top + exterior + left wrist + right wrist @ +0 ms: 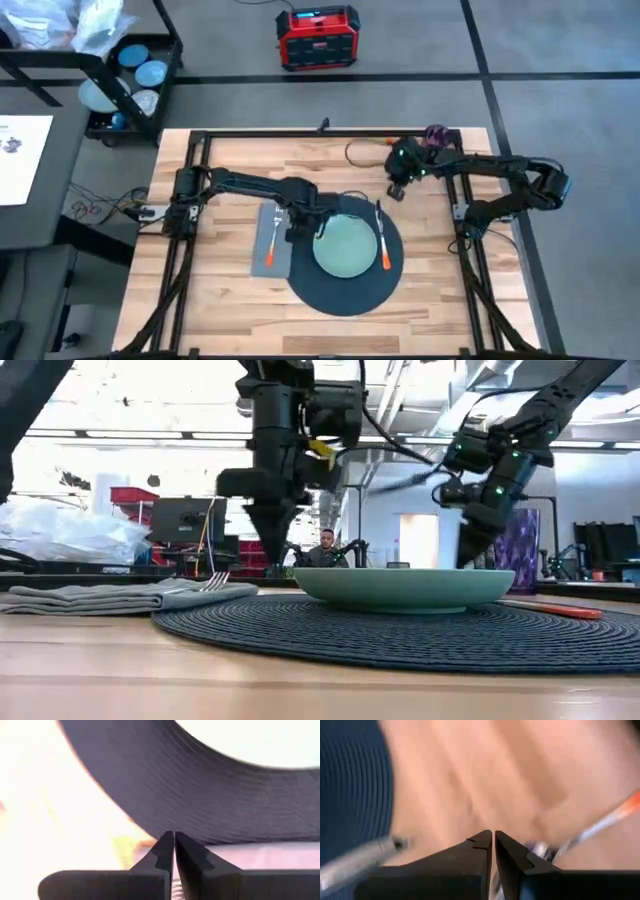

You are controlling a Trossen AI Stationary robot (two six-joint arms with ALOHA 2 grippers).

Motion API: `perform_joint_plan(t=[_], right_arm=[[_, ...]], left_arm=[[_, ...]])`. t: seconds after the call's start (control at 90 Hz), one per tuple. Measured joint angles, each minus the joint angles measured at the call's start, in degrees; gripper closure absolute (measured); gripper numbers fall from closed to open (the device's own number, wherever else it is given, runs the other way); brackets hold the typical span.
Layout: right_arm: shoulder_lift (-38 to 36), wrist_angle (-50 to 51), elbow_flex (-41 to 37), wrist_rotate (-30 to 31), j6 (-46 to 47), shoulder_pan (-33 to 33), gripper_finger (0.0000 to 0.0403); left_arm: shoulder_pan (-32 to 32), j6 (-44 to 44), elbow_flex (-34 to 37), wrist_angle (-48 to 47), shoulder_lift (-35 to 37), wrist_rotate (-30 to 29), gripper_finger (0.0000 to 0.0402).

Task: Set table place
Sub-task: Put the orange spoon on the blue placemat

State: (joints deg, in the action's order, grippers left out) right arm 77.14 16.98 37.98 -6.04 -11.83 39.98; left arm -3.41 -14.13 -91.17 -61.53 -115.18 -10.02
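Observation:
A pale green plate (347,247) sits on the dark round mat (345,292). To its left, an orange-handled fork (271,250) lies on the grey napkin (260,240). An orange-handled utensil (381,240) rests on the mat right of the plate. The purple cup (436,134) stands at the far right. My left gripper (173,836) is shut, pointing down low over the mat's left rim, between napkin and plate. My right gripper (493,836) is shut, pointing down over bare wood beyond the mat's far right. Another orange-handled utensil (615,815) lies there. My right gripper points down with the metal end (540,851) of the orange-handled utensil right beside its fingertips. One finger hides the spot, so I cannot tell whether the fingers touch it. The handle runs away from the fingers over the wood.
The black frame rail (330,133) runs along the table's far edge. On the floor beyond stand a red box (317,37) and a black cart with blue plates (130,75). A person (326,547) sits far behind the table. Bare wood lies near the table's front edge.

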Motion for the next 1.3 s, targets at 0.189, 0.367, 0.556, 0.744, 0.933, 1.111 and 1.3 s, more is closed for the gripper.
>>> perform_joint_plan(t=[0.189,0.367,0.556,0.744,0.933,1.111,1.3], right_arm=[[1.9,1.9,2.6,-0.8,0.7,6.9,0.034],[9.8,2.7,3.9,-4.7,3.0,10.3,0.0284],[17.2,2.8,6.9,-5.7,3.4,10.3,0.025],[19.7,2.5,9.9,-4.6,4.1,10.2,0.0259],[17.6,5.0,12.0,-3.3,4.1,11.2,0.0266],[13.7,6.7,14.4,-3.1,2.9,10.6,0.0267],[13.7,12.8,15.2,2.8,-1.0,12.8,0.0286]], left_arm=[[-4.2,-1.6,0.0,2.6,0.0,-0.1,0.0401],[-6.6,-5.0,0.0,3.3,0.0,0.1,0.04],[-8.1,-5.8,0.0,3.9,0.0,0.3,0.0381],[-8.3,-6.2,0.0,5.1,0.0,0.7,0.0368],[-8.3,-6.2,0.0,4.3,0.0,0.7,0.0367],[-9.4,-6.2,0.0,3.9,0.1,0.7,0.0367],[-10.2,-5.7,0.0,3.9,0.1,0.7,0.0367]])
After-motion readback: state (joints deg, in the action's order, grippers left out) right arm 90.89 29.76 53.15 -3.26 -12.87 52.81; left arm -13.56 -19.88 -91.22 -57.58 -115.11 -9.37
